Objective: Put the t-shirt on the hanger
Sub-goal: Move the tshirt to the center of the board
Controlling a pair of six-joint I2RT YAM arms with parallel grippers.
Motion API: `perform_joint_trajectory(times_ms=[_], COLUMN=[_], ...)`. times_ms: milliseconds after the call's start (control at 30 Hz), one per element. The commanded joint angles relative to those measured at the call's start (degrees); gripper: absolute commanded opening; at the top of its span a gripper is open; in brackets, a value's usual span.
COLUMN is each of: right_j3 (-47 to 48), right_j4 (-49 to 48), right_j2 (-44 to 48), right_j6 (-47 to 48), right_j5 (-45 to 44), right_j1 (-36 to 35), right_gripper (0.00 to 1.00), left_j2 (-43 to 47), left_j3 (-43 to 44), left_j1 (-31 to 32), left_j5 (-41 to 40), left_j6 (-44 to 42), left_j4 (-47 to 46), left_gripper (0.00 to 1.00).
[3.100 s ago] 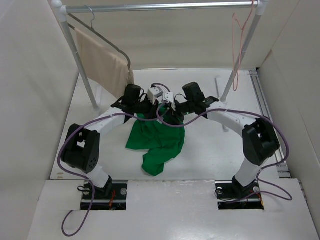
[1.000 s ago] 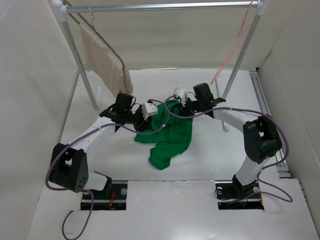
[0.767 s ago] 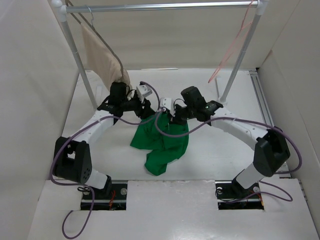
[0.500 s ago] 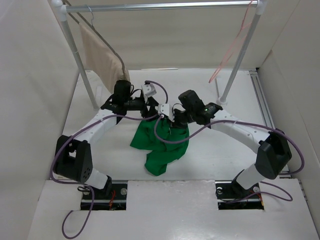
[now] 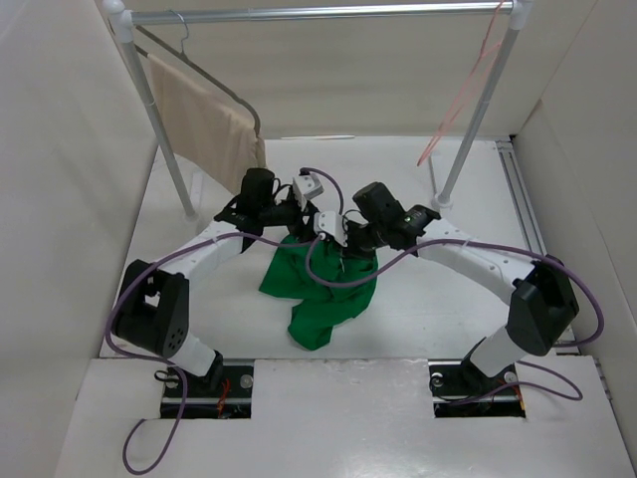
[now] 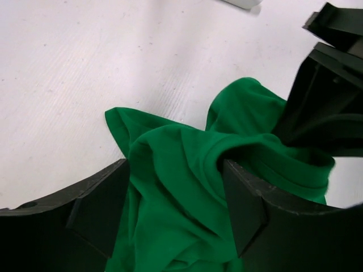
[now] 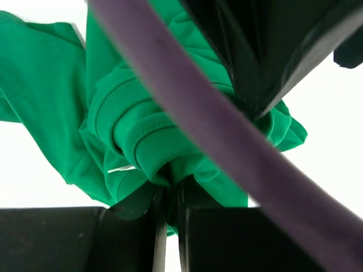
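Note:
The green t-shirt (image 5: 320, 287) hangs bunched in the middle of the table, lifted at its top. My right gripper (image 5: 343, 242) is shut on its ribbed collar (image 7: 150, 141), and a small white tag (image 7: 121, 169) shows beside the pinch (image 7: 170, 191). My left gripper (image 5: 302, 221) stands open right next to it. Its two black fingers (image 6: 99, 209) straddle folds of the t-shirt (image 6: 181, 187) without pinching them. The pale pink hanger (image 5: 460, 95) hangs tilted from the right end of the rail, far from both grippers.
A metal rail (image 5: 318, 14) spans the back on two posts (image 5: 164, 139). A grey hanger with beige cloth (image 5: 204, 119) hangs at its left end. The right gripper's black body (image 6: 329, 102) is close to my left fingers. A purple cable (image 7: 215, 130) crosses the right wrist view.
My left gripper has let go and opened wide, then come back in against the bunched t-shirt. The right arm swung left with the collar held and now keeps still. The beige cloth swings.

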State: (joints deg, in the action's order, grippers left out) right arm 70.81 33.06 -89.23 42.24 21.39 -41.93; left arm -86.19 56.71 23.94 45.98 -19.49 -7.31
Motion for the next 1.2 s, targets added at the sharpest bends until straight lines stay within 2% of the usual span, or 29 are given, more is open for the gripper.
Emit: perform_joint_trajectory(times_ms=[0,100,200,267,567,633,700,800,833,867,933,1033,1067,1100,1133,1167], right_j3=[1.88,1.35,1.35,1.35,0.83,0.83,0.21,-0.41,-1.01,-1.02,-1.81,-3.83,-3.83,-2.70,0.62,2.91], right_j4=[-1.33,-1.33,-1.33,-1.33,-0.81,-0.80,-1.33,-2.47,-2.99,-3.00,-3.70,-5.72,-6.59,-6.60,-5.99,-4.86], right_j2=[1.60,2.22,2.22,2.22,2.75,2.75,3.27,3.80,3.80,3.80,4.41,4.42,3.89,3.28,1.53,0.65], right_j6=[-0.67,-1.19,-1.19,-1.19,-0.67,-0.67,-1.19,-1.72,-1.72,-1.72,-3.38,-7.68,-8.65,-9.53,-11.28,-11.30], right_j5=[0.32,-0.29,-0.29,-0.82,-1.34,-1.35,-1.35,-1.35,-1.35,-1.35,-1.87,-1.79,-0.57,-0.56,-1.69,-3.18], right_j1=[-0.69,-1.22,-1.22,-1.22,-1.22,-1.22,-1.22,-0.61,-0.61,-0.61,0.01,5.88,7.72,9.48,11.33,11.35], right_gripper=[0.00,0.00,0.00,0.00,0.00,0.00,0.00,0.00,0.00,0.00,0.00,0.00,0.07,0.25,0.46,0.83], left_j2=[-0.29,-0.82,-1.96,-1.96,-2.49,-2.49,-2.49,-2.49,-2.49,-2.49,-1.97,-0.56,-0.56,0.31,0.85,1.63], left_j3=[-0.63,-0.63,-0.11,-0.63,0.42,0.42,0.42,-0.72,-1.50,-2.12,-2.13,-0.82,-0.81,-0.03,0.85,1.38], left_j1=[1.45,3.38,5.49,6.20,5.07,5.06,6.54,6.55,6.55,6.55,6.55,4.99,4.10,3.14,2.34,1.03], left_j5=[-0.21,2.53,-1.84,-1.85,6.31,6.32,3.35,3.33,3.33,2.81,0.80,-1.94,-3.51,-4.92,-6.50,-9.73], left_j6=[-0.38,-0.38,-2.04,-3.97,-11.00,-12.24,-12.24,-9.62,-5.52,-3.65,-2.75,-1.96,-1.35,-0.74,0.14,0.67], left_j4=[-4.72,-4.73,-2.55,-1.48,8.18,8.72,7.41,3.02,1.35,-0.23,-1.13,1.50,2.55,3.52,6.40,8.00], left_gripper=[0.64,0.67,0.67,0.67,0.70,0.62,0.49,0.14,0.03,0.00,0.00,0.00,0.00,0.00,0.00,0.00])
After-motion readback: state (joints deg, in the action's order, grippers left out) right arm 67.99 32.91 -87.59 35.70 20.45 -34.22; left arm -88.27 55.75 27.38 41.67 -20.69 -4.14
